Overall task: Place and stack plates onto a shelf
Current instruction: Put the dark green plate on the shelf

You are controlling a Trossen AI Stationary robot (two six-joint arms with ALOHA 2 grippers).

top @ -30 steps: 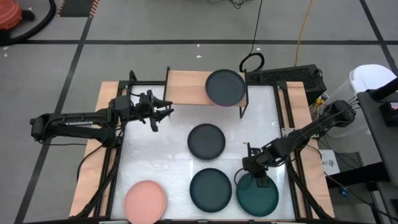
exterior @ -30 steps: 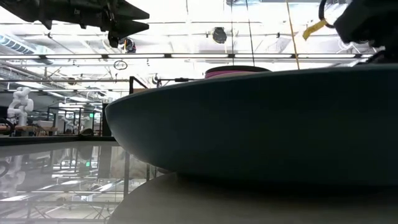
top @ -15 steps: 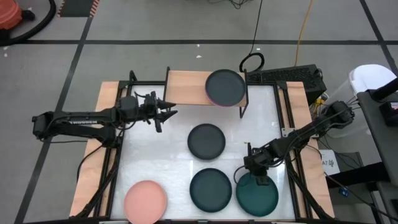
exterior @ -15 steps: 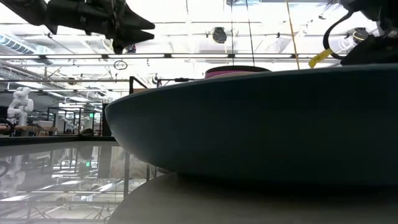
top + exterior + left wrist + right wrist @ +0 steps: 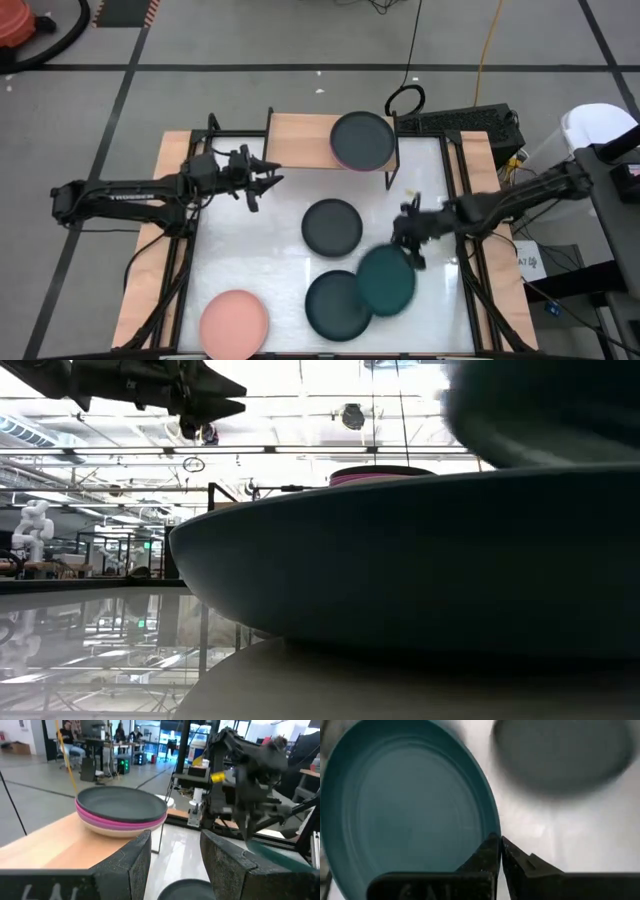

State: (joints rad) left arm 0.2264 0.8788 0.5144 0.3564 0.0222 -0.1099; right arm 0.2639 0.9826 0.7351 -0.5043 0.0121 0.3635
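Teal plate (image 5: 386,281) pinched at its rim by the right tool (image 5: 410,240), lifted clear of the desk (image 5: 250,260) and overlapping the edge of a dark plate (image 5: 335,304) lying below it. Fingers (image 5: 492,855) closed tight on the teal rim in the right wrist view, with a blurred dark grey plate (image 5: 565,755) on the desk beyond. Same dark grey plate (image 5: 332,227) sitting at the middle of the desk, just left of the right tool. Light pink plate (image 5: 234,322) lying at the near left corner of the desk, well apart from the others. Wooden shelf (image 5: 300,140) standing at the far edge of the desk, carrying a stack (image 5: 363,140) on its right half: dark plate on top, magenta and beige rims beneath (image 5: 121,815). Left tool (image 5: 262,182) hovering with fingers spread and empty, above the desk just in front of the shelf's left half.
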